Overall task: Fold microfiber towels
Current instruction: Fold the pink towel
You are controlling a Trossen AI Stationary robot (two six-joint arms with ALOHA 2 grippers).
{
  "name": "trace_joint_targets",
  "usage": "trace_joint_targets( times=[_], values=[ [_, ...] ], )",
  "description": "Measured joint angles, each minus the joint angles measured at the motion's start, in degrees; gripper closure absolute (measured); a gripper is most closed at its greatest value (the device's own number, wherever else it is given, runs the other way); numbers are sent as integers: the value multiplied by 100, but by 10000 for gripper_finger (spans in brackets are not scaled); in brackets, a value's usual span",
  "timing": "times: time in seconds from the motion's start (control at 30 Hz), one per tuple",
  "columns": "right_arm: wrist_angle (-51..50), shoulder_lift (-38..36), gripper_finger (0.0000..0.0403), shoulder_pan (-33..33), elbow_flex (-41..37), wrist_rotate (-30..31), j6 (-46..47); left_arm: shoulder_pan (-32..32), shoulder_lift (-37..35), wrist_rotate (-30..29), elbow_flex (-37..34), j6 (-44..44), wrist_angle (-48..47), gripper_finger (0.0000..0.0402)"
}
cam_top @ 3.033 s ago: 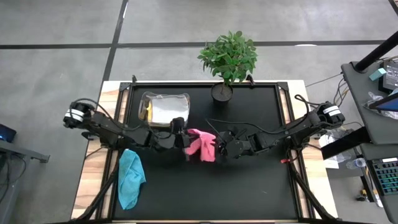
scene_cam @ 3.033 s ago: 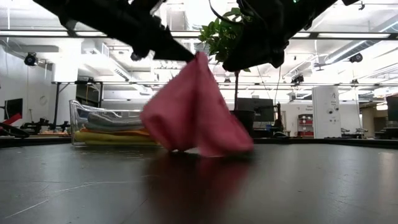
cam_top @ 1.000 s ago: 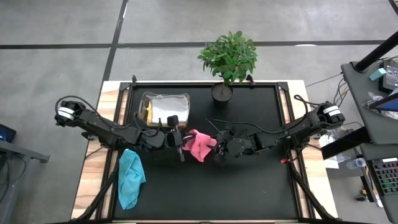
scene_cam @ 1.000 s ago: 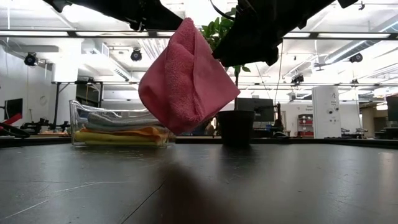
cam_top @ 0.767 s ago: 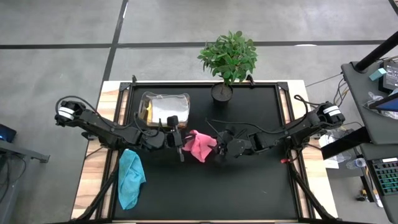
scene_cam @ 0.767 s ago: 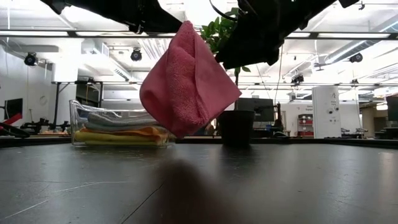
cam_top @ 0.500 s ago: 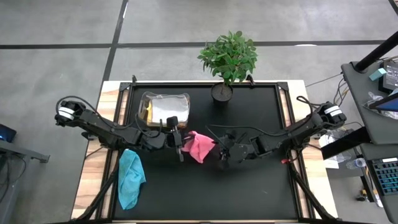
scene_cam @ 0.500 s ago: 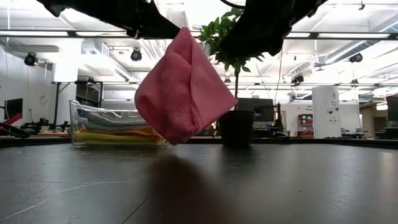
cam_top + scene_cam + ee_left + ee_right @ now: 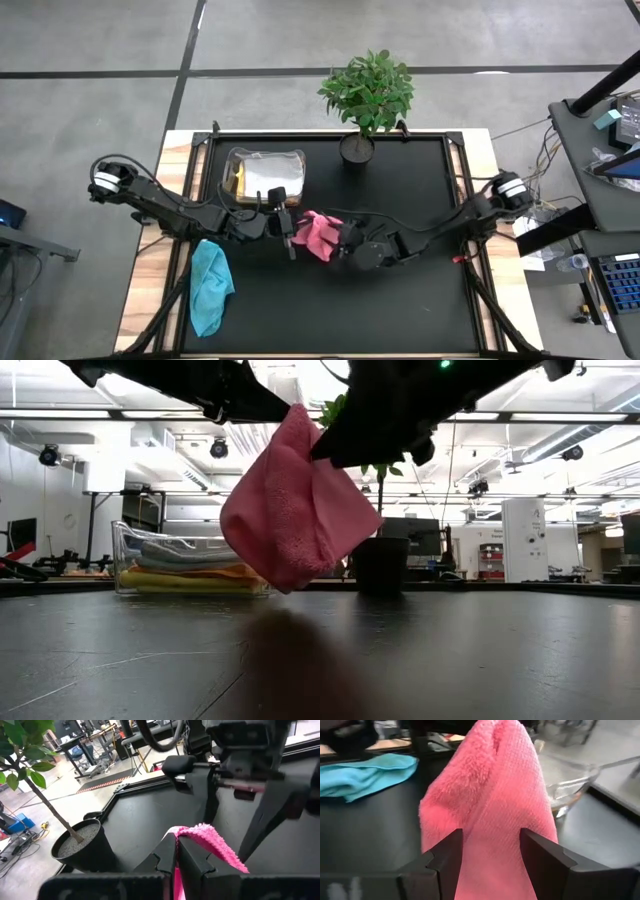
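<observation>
A pink microfiber towel hangs bunched in the air over the middle of the black table. My left gripper is shut on its top. My right gripper is open and comes at the towel from the table's right. Its two fingers stand on either side of the towel's hanging body. A teal towel lies crumpled on the table's near left part. Other folded towels lie in a clear box. My left gripper pinches the pink towel's top peak between its two fingers, reaching nearly level from the table's left. The towel hangs below in folds, lifted clear of the table. My right gripper's fingers flank the hanging cloth; whether they touch it, I cannot tell.
A potted plant stands at the table's far edge, its dark pot behind the towel in the low view. The clear box sits at the far left. The near half of the table is bare black surface except for the teal towel.
My right gripper has moved toward the table's left and slightly down, up to the hanging pink towel, so its fingers now stand around the cloth. The towel stays hanging from my left gripper, clear of the table.
</observation>
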Motion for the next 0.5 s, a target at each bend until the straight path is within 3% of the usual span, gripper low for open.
trace_joint_targets(
  times=[0.17,0.33,0.5],
  values=[
    [108,440,216,-1,412,321,-243,0,0,0,0,4,0,401],
    [-235,669,218,1,794,1247,-187,13,0,-2,0,2,18,401],
    [-734,702,245,-2,1022,1712,-132,13,0,-2,0,1,28,401]
  ],
)
